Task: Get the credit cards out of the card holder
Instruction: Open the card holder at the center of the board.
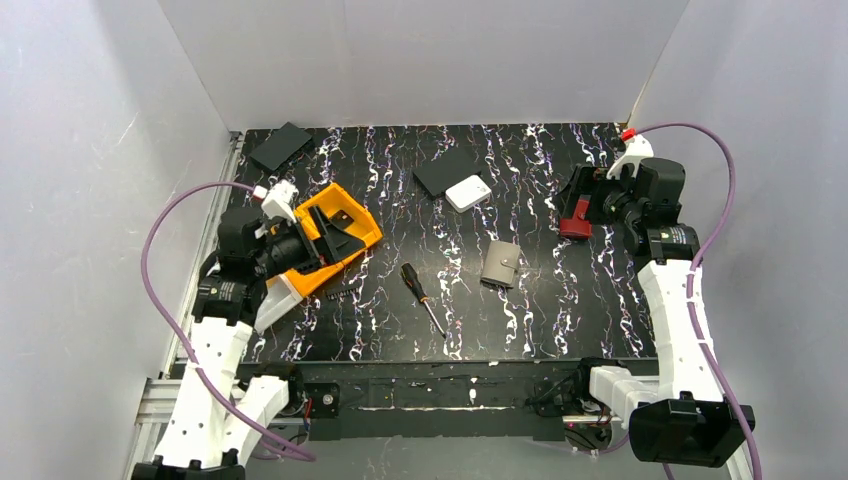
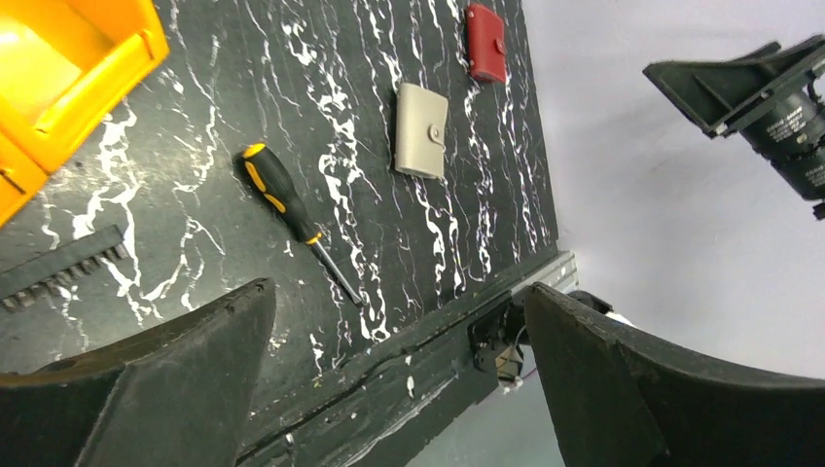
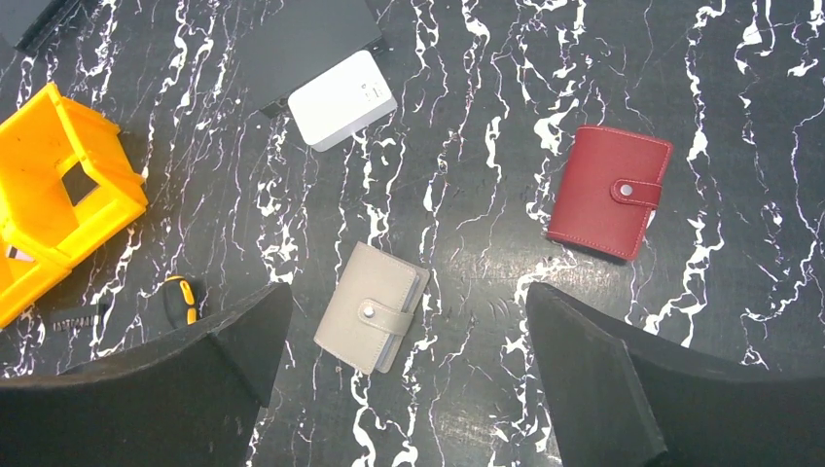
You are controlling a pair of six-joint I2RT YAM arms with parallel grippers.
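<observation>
The card holder (image 1: 501,264) is a small taupe wallet lying flat near the middle of the black marbled table, folded and snapped shut. It also shows in the left wrist view (image 2: 420,130) and sits between and just beyond the fingers in the right wrist view (image 3: 373,307). The credit cards are hidden inside it. My left gripper (image 1: 345,232) hangs open over the orange bin at the left, far from the holder, with nothing between its fingers (image 2: 397,292). At the right rear, my right gripper (image 1: 582,195) is open and empty (image 3: 409,292), above the table.
A red wallet (image 1: 575,220) (image 3: 610,192) lies under the right gripper. A black and yellow screwdriver (image 1: 422,297) lies left of the holder. A white square box (image 1: 467,192) and flat black rectangles (image 1: 445,168) (image 1: 281,146) lie at the back. The orange bin (image 1: 330,200) stands at the left.
</observation>
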